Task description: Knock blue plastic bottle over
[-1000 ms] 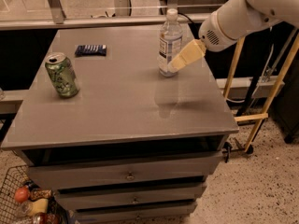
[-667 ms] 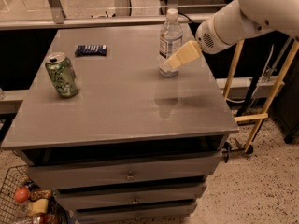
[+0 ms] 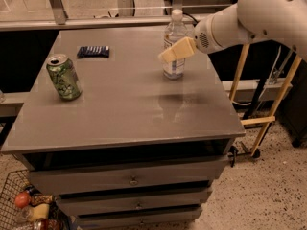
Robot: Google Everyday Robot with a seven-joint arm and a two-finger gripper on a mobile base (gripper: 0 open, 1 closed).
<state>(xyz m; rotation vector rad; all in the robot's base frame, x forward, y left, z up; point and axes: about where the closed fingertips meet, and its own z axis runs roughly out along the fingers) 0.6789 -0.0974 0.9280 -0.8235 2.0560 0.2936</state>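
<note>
The blue plastic bottle (image 3: 173, 44) is clear with a white cap and a white-and-blue label. It stands upright near the back right of the grey table (image 3: 124, 104). My gripper (image 3: 165, 56) reaches in from the right on a white arm. Its cream-coloured fingers (image 3: 176, 50) lie across the front of the bottle at label height and hide part of the label. I cannot tell whether they touch the bottle.
A green soda can (image 3: 64, 76) stands on the left of the table. A flat dark blue packet (image 3: 93, 51) lies at the back left. A wooden frame (image 3: 266, 104) stands right of the table. A basket of items (image 3: 24, 205) sits on the floor at lower left.
The arm has shifted a little to the left, bringing the fingers further across the front of the bottle. The bottle still stands upright in the same place.
</note>
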